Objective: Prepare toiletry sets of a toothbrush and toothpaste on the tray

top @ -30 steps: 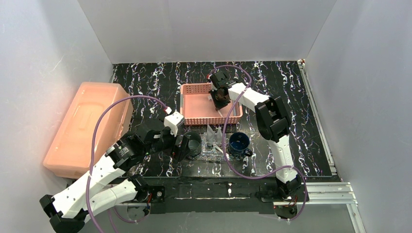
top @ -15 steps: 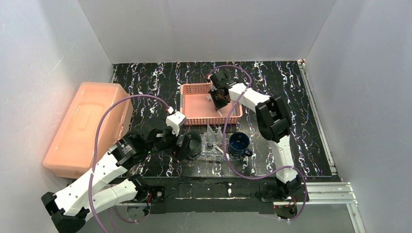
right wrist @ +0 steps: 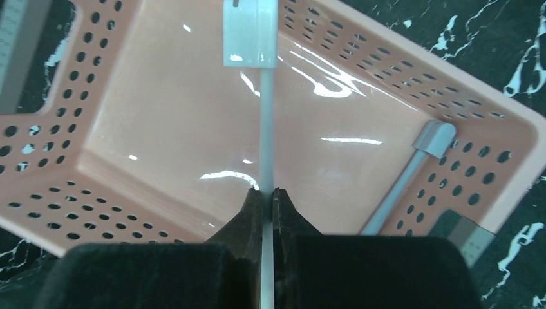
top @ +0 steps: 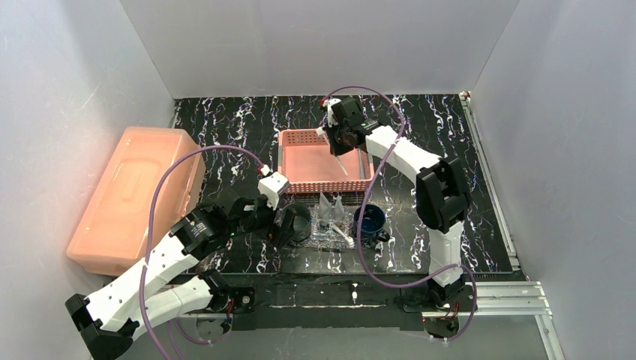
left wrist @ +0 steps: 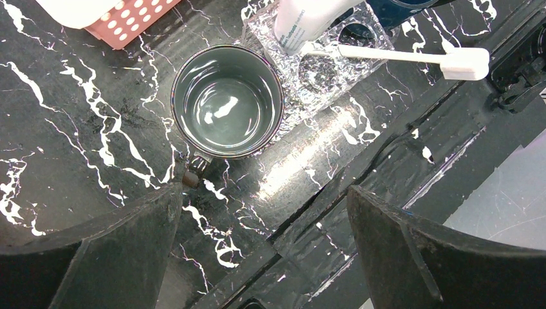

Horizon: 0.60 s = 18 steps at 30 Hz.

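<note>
the black, white-veined table (top: 450,135) carries everything. the big salmon box (top: 135,195) sits at its left edge, well apart from the rest. the pink basket (top: 296,135) stands mid-table, towards the back. the tray (left wrist: 319,72), clear and glittery, lies just in front of the basket, near my bases.

my right gripper (right wrist: 265,196) hangs over the pink basket, its jaws pinched tight on a thin handle. my left gripper (left wrist: 263,192) hovers low at the tray's left side, jaws spread wide and holding nothing, with the grey mug (left wrist: 226,109) showing between and beyond my fingers (left wrist: 129,251).

that grey mug stands upright and empty against the tray's left edge. the blue mug (top: 369,219) stands upright at the tray's right edge. a white toothpaste tube (left wrist: 299,26) rests on the tray.

the toothbrush (right wrist: 265,129) is the one in my right grip: slim and white, held by the handle, its head pointing away from my wrist over the basket's floor. whether the head touches that floor i cannot tell. a second toothbrush (left wrist: 399,56) stands leaning in the tray, its head sticking up towards the near side. a third toothbrush (right wrist: 405,177), greyer, lies inside the basket along one perforated wall.
</note>
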Available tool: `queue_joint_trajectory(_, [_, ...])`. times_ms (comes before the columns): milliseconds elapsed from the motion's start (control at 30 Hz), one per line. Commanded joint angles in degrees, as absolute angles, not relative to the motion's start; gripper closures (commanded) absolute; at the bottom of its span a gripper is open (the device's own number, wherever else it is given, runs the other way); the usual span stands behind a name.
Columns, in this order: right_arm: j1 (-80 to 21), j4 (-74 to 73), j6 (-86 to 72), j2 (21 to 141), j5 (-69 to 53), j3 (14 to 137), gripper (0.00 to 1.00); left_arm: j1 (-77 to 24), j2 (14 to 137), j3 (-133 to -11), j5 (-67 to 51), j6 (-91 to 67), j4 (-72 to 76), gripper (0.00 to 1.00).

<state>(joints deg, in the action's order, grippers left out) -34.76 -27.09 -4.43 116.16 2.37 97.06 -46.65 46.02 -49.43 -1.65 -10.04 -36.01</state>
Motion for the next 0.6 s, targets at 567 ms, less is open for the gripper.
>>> queue_joint_trajectory(567, [-40.60,-25.37,-2.16,93.86,6.68,89.88,0.99,-46.37,46.55,-51.03,-2.60,-11.59,-35.40,0.01])
